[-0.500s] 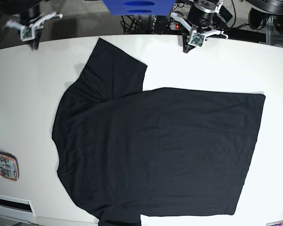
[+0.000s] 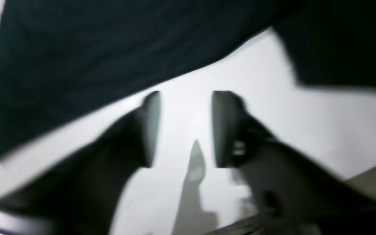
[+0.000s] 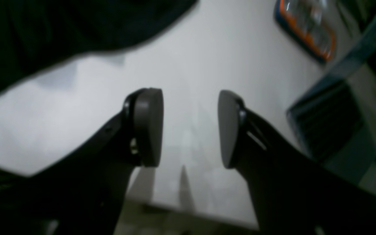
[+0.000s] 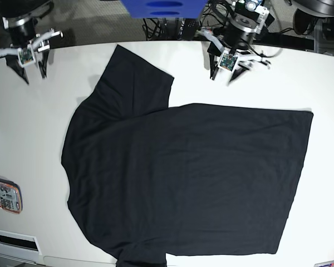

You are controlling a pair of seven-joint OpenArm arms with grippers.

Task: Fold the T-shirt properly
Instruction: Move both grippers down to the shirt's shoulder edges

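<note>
The black T-shirt lies spread flat on the white table, collar side to the left, one sleeve pointing to the far edge. My left gripper is open and empty over bare table, just beyond the shirt's far edge and right of that sleeve. In the left wrist view the left gripper is open, with the shirt ahead of it. My right gripper is open and empty at the far left corner, apart from the shirt. In the right wrist view the right gripper is open over bare table, with the shirt at upper left.
An orange-rimmed device lies at the table's left edge and also shows in the right wrist view. A white vented box sits at the near left corner. A blue object and cables are behind the table.
Both arms have come forward over the table. The right gripper shifted forward. The left gripper moved nearer the shirt's far edge. The shirt has not moved.
</note>
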